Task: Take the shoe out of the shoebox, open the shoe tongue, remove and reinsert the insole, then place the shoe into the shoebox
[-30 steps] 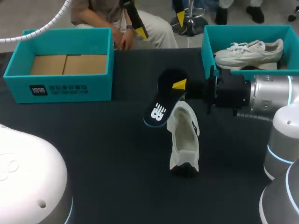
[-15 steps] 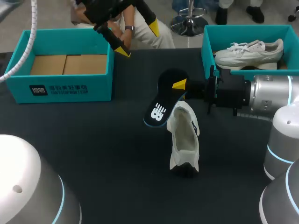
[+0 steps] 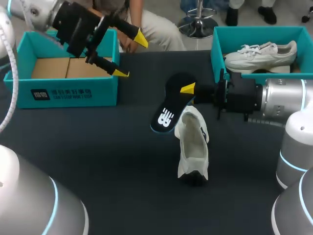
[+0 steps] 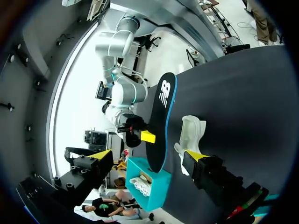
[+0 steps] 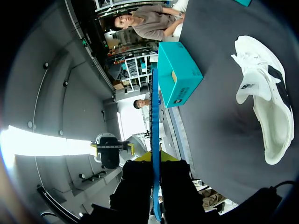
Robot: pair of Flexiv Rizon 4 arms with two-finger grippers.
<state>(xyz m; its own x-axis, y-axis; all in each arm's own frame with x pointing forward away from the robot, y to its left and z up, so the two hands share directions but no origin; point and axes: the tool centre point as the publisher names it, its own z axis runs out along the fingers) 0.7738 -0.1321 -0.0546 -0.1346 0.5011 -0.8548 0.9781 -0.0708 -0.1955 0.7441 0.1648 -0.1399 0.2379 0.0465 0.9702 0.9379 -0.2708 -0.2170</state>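
Since a moment ago the left arm has swung in from the far left corner. Its left gripper now hangs over the near right corner of the left box, lower and further left than before. The fingers are spread wide and hold nothing. The right arm, the insole and the shoe on the table lie as they did.

There are two arms, each with one gripper. The right gripper reaches in from the right at mid-table. Its fingers are clamped near the middle of the insole from both sides. The right wrist view shows the insole edge-on between them.

There is one insole, black with a white mark and a teal edge. It is held tilted above the dark table, one end lower and just beside the shoe's opening; whether they touch cannot be told.

There are two white shoes. The shoe lies on the table in the middle, under the insole, with its opening facing up. The second shoe sits inside the right box.

There are two teal boxes, both open: the left box at the far left, with brown cardboard on its floor, and the right box at the far right.
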